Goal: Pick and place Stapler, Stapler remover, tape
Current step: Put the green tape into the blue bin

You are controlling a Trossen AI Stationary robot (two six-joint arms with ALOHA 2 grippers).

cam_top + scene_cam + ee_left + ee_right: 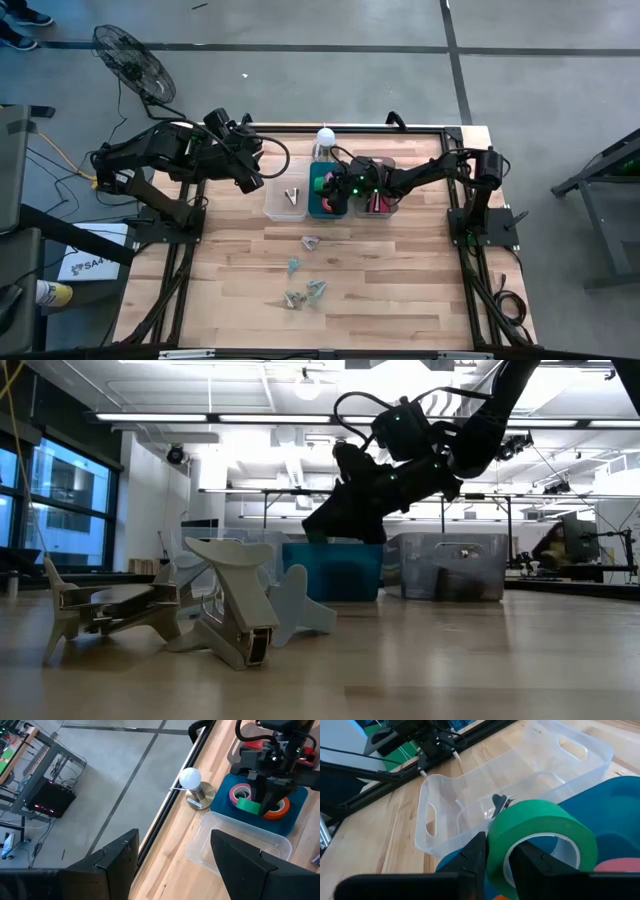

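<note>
My right gripper (502,856) is shut on a green tape roll (545,827) over the teal bin (318,178). In the left wrist view a pink roll (239,791) and an orange roll (278,809) lie in that bin (295,822). The red stapler (376,203) lies in the clear bin to its right. My left gripper (177,865) hangs open above the table's far left part, next to the clear bin (285,200), which holds one staple remover (292,195). Several silvery staple removers (305,290) lie on the bare wood nearer me. My right gripper holds the green tape roll by its wall (496,851), one finger (532,865) inside the hollow centre and the other finger (476,856) outside. The fingers slant down from the table's right. The roll stands on edge above the other rolls; whether it touches them I cannot tell.
A white bulb on a metal base (323,138) stands at the far edge behind the bins. The three bins sit side by side at the table's far middle. In the low view the staple removers (235,615) fill the near foreground. A floor fan (133,62) stands beyond the far left corner.
</note>
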